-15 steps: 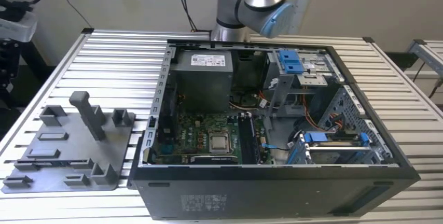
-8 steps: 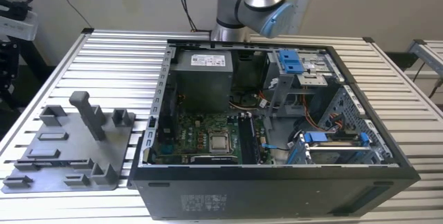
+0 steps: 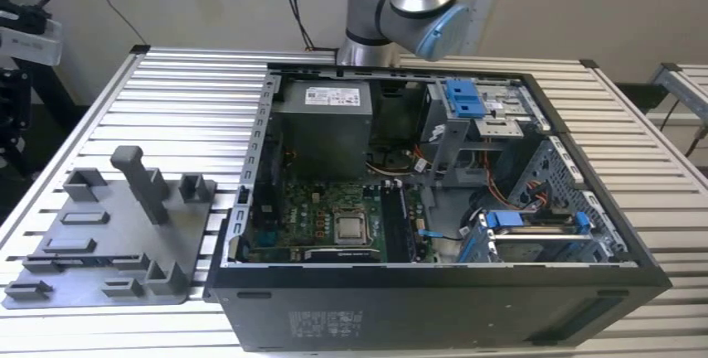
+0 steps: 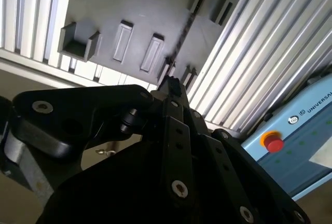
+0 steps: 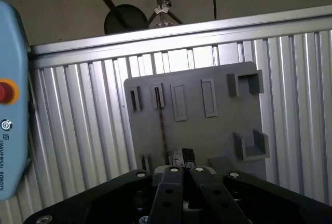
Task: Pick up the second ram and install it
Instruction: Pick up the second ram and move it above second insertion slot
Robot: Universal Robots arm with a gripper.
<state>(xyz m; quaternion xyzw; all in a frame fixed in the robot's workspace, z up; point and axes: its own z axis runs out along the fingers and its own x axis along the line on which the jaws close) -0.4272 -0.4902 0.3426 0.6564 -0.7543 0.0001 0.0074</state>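
So the second ram [image 5: 161,125] is that thin dark line in the first wrist view, seen edge-on. It's standing on its long edge on the grey holder plate [image 5: 218,130], with one end tucked into a little slotted block [image 5: 157,97] and the other end running toward the gripper's tips. Same story in the second wrist view: a skinny dark strip across the plate.

Handling-wise, I'd guess it's very light and stiff, but not something to squeeze hard or bend. It's a thin board, probably with chips on the flat faces and contacts along the bottom edge. Best bet seems to be pinching the two flat faces near the middle of the top edge, pads square to it. It's way slimmer than the gripper, so it could twist or slip if caught off-centre.

The gripper [image 5: 181,156] hangs above the plate, roughly in line with the ram's near end, and isn't touching it as far as I can tell. The fingers look drawn right together with nothing between them.

The plate lies on the slatted metal table [image 3: 188,101], to the exterior view's left of the open PC case [image 3: 443,300], which has its motherboard [image 3: 321,209] exposed
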